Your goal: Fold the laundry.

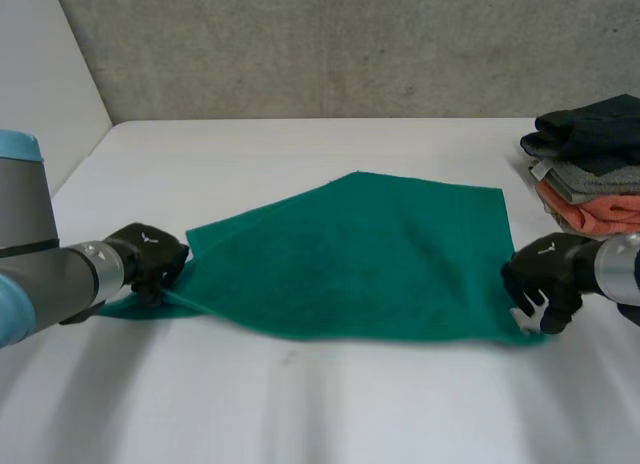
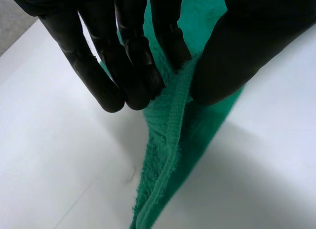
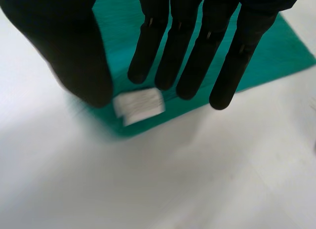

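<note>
A green towel [image 1: 360,254] lies spread on the white table [image 1: 300,404], with its far left part folded in at a slant. My left hand [image 1: 150,259] is at the towel's near left corner. In the left wrist view the hand [image 2: 118,56] pinches the towel's hemmed edge [image 2: 168,140] between fingers and thumb and holds it off the table. My right hand [image 1: 550,274] is at the near right corner. In its own view the hand [image 3: 192,41] has straight fingers spread just above the towel [image 3: 276,51], thumb apart. A white tag [image 3: 139,104] lies at that corner between thumb and fingers.
A stack of folded laundry [image 1: 590,174], dark on top, then grey and orange, sits at the table's right edge just behind my right hand. A concrete wall runs along the table's far side.
</note>
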